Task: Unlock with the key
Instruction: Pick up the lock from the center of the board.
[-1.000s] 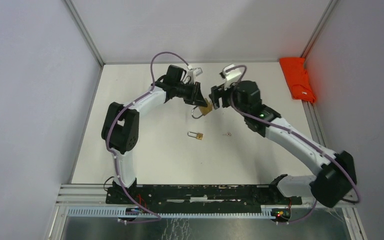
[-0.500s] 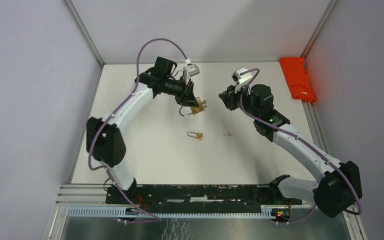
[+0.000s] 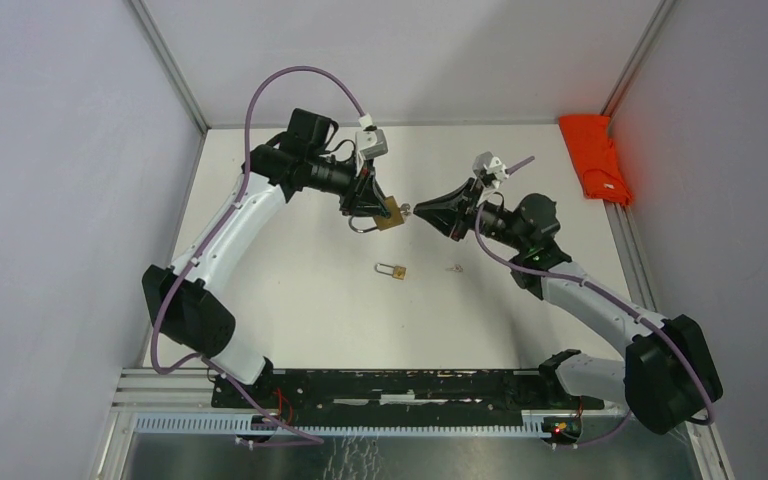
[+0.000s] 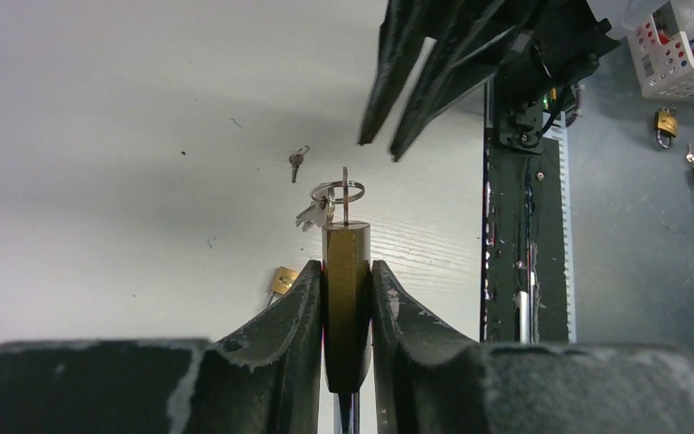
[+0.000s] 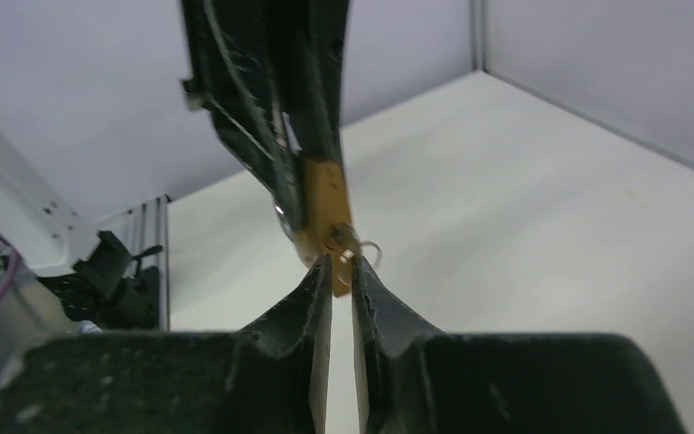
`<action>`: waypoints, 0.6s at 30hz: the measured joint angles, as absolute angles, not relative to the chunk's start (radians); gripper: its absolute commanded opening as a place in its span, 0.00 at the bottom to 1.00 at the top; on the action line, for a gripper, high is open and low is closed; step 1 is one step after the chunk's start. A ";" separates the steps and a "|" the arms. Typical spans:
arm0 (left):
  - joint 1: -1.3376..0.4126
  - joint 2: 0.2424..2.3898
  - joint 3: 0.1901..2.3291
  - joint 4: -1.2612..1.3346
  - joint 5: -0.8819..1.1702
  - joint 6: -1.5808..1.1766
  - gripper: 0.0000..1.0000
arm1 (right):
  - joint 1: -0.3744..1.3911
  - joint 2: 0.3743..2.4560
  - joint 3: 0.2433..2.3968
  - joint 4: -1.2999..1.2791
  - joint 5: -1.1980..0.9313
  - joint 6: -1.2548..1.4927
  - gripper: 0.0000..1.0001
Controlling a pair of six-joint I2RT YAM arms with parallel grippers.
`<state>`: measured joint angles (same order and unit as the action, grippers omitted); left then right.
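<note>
My left gripper (image 3: 375, 207) is shut on a brass padlock (image 3: 391, 214), lifted above the back middle of the table. In the left wrist view the padlock (image 4: 346, 271) stands clamped edge-on between the pads, and the key (image 4: 345, 194) with its ring sticks out of its far end. My right gripper (image 3: 418, 209) points left at that end. In its wrist view the jaws (image 5: 339, 260) stand a narrow slit apart, tips right at the padlock's (image 5: 323, 194) keyed end. Seen from the left wrist, the right fingers (image 4: 434, 72) stop just short of the key, with nothing between them.
A second small padlock (image 3: 393, 270) lies on the table below the held one, with a loose key (image 3: 454, 268) to its right. An orange cloth (image 3: 596, 155) lies at the back right edge. Grey walls close in the left, back and right.
The right gripper has narrowed from wide open to a slit, swung level and pushed left to the key. The left arm stretched out, carrying the padlock slightly left.
</note>
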<state>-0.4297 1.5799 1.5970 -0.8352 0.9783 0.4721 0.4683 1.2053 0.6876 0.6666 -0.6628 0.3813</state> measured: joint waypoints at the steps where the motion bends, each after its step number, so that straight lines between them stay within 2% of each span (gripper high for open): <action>1: -0.430 1.579 1.597 -0.837 0.980 0.477 0.02 | 0.468 1.205 0.678 0.715 -0.682 0.406 0.18; 8: -0.430 1.575 1.597 -0.837 1.004 0.488 0.02 | 0.464 1.200 0.665 0.890 -0.748 0.503 0.13; 18: -0.433 1.557 1.597 -0.838 1.060 0.500 0.02 | 0.464 1.285 0.670 0.984 -0.788 0.572 0.14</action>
<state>-0.4328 1.5574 1.5970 -0.8375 1.0603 0.4999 0.4637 1.2850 0.6704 0.9836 -0.7879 0.5716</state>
